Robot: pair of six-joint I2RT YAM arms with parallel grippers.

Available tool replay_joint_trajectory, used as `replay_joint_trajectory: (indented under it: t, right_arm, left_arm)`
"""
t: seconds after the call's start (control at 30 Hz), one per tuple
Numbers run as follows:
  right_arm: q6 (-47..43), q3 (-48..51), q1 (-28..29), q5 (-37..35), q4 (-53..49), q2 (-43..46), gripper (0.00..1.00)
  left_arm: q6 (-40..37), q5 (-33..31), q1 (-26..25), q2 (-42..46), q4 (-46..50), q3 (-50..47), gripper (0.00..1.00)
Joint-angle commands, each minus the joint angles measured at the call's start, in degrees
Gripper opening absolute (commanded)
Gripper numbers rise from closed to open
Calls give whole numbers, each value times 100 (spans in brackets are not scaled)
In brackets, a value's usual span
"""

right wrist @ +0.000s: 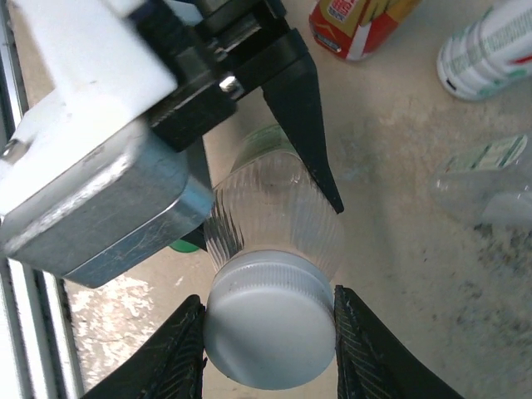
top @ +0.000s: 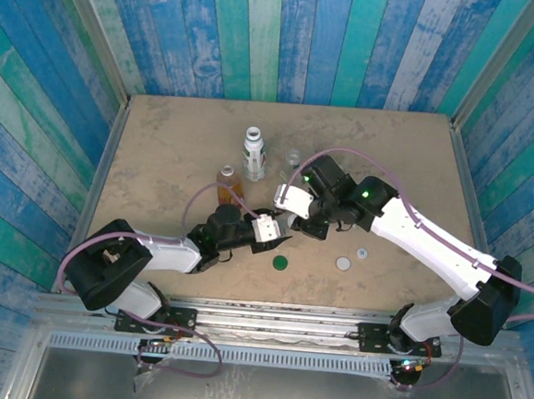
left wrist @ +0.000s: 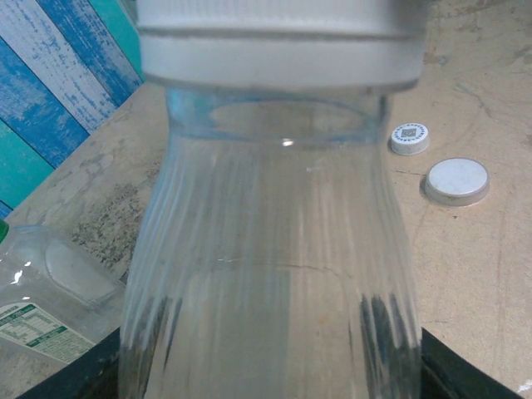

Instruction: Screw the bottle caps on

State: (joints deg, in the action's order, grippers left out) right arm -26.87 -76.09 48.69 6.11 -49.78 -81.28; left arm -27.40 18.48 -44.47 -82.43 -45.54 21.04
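At mid-table we see the left gripper clamped on the body of the clear ribbed bottle. The bottle is held off the table and roughly upright, neck up. The left wrist view has that bottle right up against the lens, with dark fingers at both lower corners.

A pale cap sits on the bottle's mouth. The right gripper straddles this cap, and its black fingers look to press it on both sides, so we call it gripped.

Near the arms' side, the green cap lies flat on the table. To its right are a plain pale cap and a printed-top cap, just beside each other, none on a bottle.

Farther back stand the white-labelled bottle and the amber bottle, close together. The smaller clear bottle is just right of the white one. We cannot tell if it stands straight.
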Motion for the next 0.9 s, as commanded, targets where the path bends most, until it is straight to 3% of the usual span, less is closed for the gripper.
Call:
replay_joint_trajectory:
  t: [0.0, 0.1, 0.23, 0.4, 0.53, 0.67, 0.87]
  right_arm:
    - [1397, -118, -55, -226, -101, -62, 29]
    - [1155, 175, -53, -219, 39, 179, 40]
    - [1213, 353, -61, -374, 297, 652, 64]
    - [1352, 1210, -122, -212, 1524, 1747, 78]
    - [1633, 2428, -167, 425, 3134, 2736, 78]
    - [2453, 3438, -236, 497, 4652, 3218, 76]
    - [2814, 3766, -286, 644, 5160, 3022, 74]
  left_arm:
    - [19, 17, -27, 242, 8, -18, 60]
    - [31, 87, -27, 246, -10, -27, 60]
    - [274, 147, -27, 275, -154, -55, 59]
    - [1131, 170, -10, 211, -321, 71, 58]
    - [1680, 648, -9, 211, -972, -33, 58]
    - [1760, 890, -9, 265, -1205, -22, 58]
    - [1748, 1078, -9, 305, -1144, 65, 58]
